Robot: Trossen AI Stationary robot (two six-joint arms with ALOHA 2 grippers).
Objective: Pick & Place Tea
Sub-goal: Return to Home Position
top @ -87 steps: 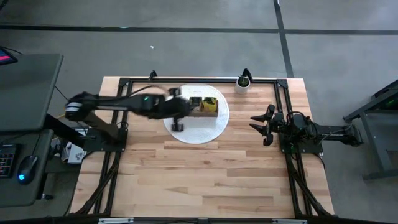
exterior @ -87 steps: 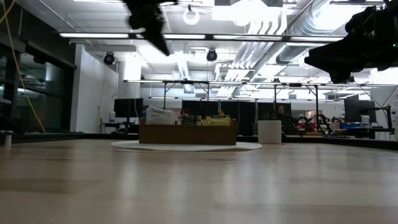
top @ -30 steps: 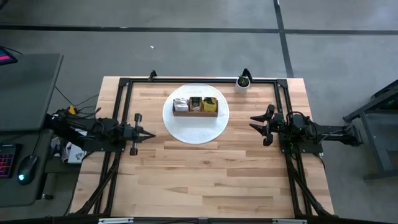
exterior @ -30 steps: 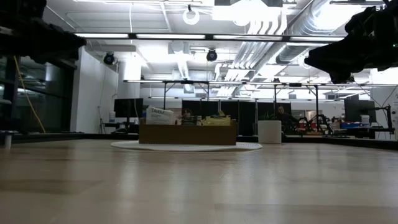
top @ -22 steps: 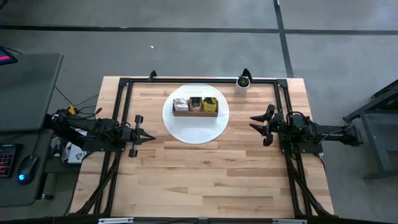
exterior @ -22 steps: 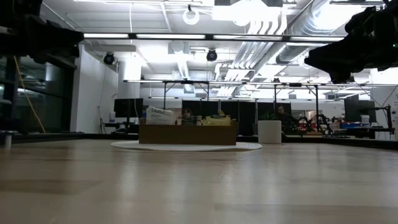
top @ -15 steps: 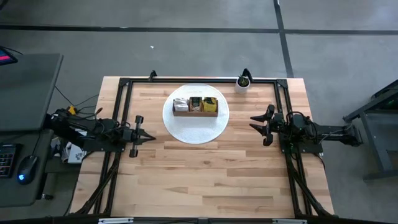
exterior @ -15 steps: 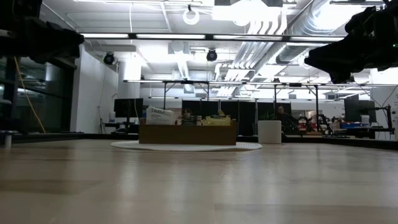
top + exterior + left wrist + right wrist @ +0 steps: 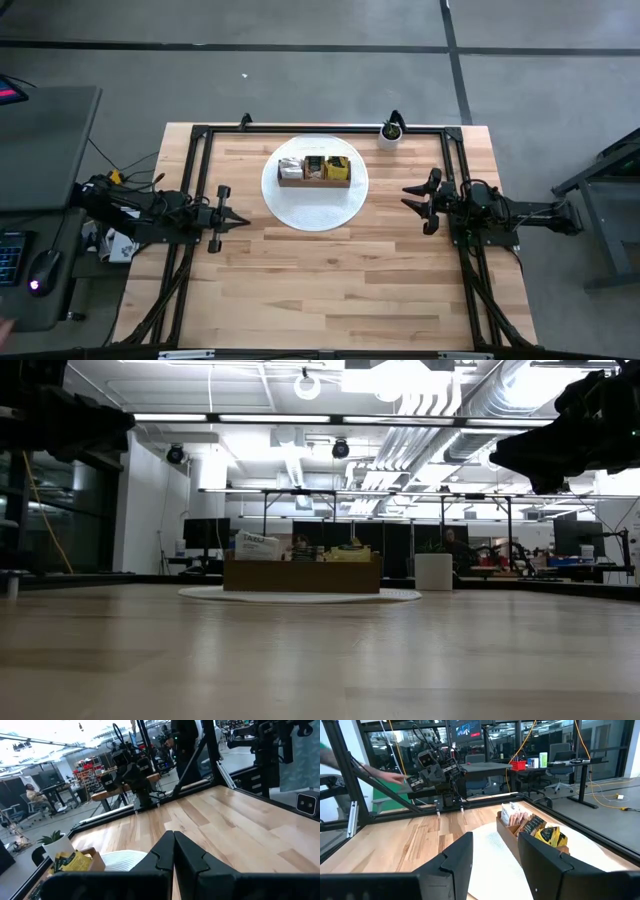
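The brown wooden box (image 9: 315,171) stands on a round white mat (image 9: 315,203) at the table's far middle. Tea sachets stand upright in its three compartments: white ones (image 9: 290,167) on the left, dark green ones (image 9: 314,165) in the middle, yellow-green ones (image 9: 338,166) on the right. They stick up above the box's rim (image 9: 300,563) in the low view. My left gripper (image 9: 243,221) hovers by the table's left edge, shut and empty (image 9: 173,851). My right gripper (image 9: 408,197) hovers by the right edge, open and empty (image 9: 496,840), pointing at the box (image 9: 530,834).
A small white pot with a plant (image 9: 390,133) stands at the far edge, right of the mat. Black frame rails (image 9: 300,129) run along the table's far, left and right sides. Bare wood lies between mat and near edge. A person's hand (image 9: 390,777) shows beyond the left arm.
Since the earliest frame my left gripper has drawn back from above the box to the table's left edge. Over the last second both arms and the box have kept still.
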